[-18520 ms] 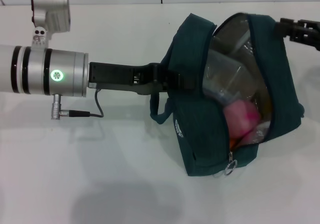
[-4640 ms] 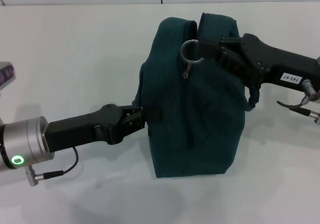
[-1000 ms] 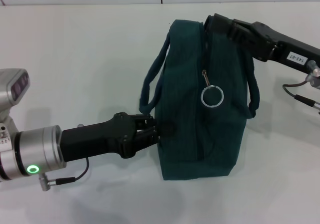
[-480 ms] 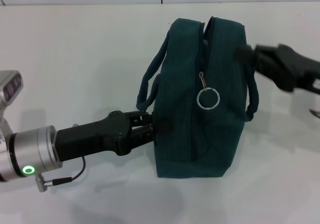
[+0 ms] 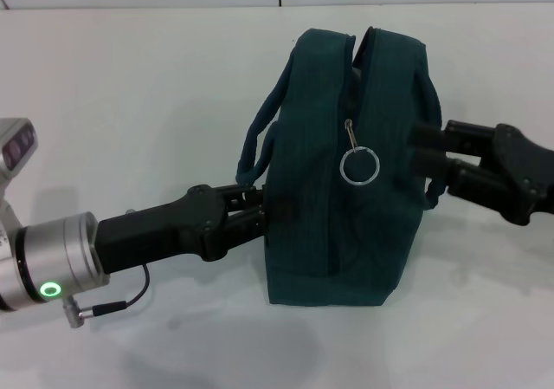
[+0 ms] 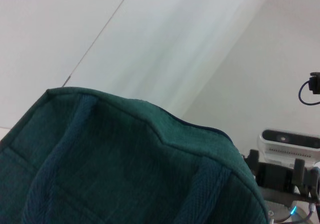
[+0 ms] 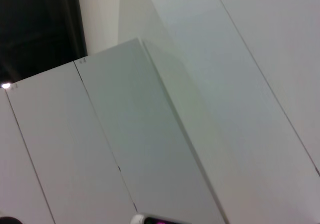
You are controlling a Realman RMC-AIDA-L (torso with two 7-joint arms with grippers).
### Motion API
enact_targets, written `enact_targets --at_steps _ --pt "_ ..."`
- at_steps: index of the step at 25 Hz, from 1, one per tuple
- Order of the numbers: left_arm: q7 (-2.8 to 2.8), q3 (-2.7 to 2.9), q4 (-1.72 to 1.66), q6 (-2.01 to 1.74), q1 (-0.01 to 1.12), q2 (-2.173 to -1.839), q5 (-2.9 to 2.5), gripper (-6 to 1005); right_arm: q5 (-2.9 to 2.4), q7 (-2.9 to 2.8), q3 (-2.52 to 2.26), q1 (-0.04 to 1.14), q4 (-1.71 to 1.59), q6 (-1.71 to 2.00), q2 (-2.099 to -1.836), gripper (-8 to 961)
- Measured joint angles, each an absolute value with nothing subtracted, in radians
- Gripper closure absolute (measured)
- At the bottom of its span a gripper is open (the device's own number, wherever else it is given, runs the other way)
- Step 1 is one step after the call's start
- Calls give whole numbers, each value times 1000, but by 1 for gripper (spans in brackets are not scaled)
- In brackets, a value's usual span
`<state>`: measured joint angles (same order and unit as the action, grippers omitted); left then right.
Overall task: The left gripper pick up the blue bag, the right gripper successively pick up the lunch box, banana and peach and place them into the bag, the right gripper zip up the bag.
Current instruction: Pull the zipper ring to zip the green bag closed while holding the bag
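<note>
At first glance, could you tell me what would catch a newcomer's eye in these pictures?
The dark blue-green bag stands upright mid-table, only partly zipped, its silver pull ring hanging on the front. The left gripper grips its left side low down, and the right gripper sits open at its right side by the handle strap.

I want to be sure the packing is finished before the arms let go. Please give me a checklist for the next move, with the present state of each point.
1. Zipper run shut: mostly ok; the ring pull hangs on the front of the bag, but a small gap shows at the top.
2. Lunch box, banana and peach inside: cannot tell; none is visible.
3. Left claw holds the bag's side: ok, shut on it.
4. Right claw free of the bag: cannot tell; its fingers lie open beside the right handle, perhaps touching.
5. Bag upright on the table: ok.
</note>
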<state>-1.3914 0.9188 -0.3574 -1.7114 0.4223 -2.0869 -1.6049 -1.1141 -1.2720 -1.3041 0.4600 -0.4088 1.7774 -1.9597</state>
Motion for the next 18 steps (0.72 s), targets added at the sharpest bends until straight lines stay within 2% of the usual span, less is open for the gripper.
enact_targets --at_steps 5,10,18 --pt "-1391 919 -357 -1710 425 -2087 -1604 685 -1142 -1270 -1306 466 -408 1742 -1978 611" --pt "-1391 919 -357 -1710 422 -2088 -1604 684 -1156 -1275 -1307 469 -412 1712 -1997 375" --pt "-1391 919 -357 -1707 420 -2088 -1604 684 -1170 -1286 -1314 483 -406 1714 -2011 312"
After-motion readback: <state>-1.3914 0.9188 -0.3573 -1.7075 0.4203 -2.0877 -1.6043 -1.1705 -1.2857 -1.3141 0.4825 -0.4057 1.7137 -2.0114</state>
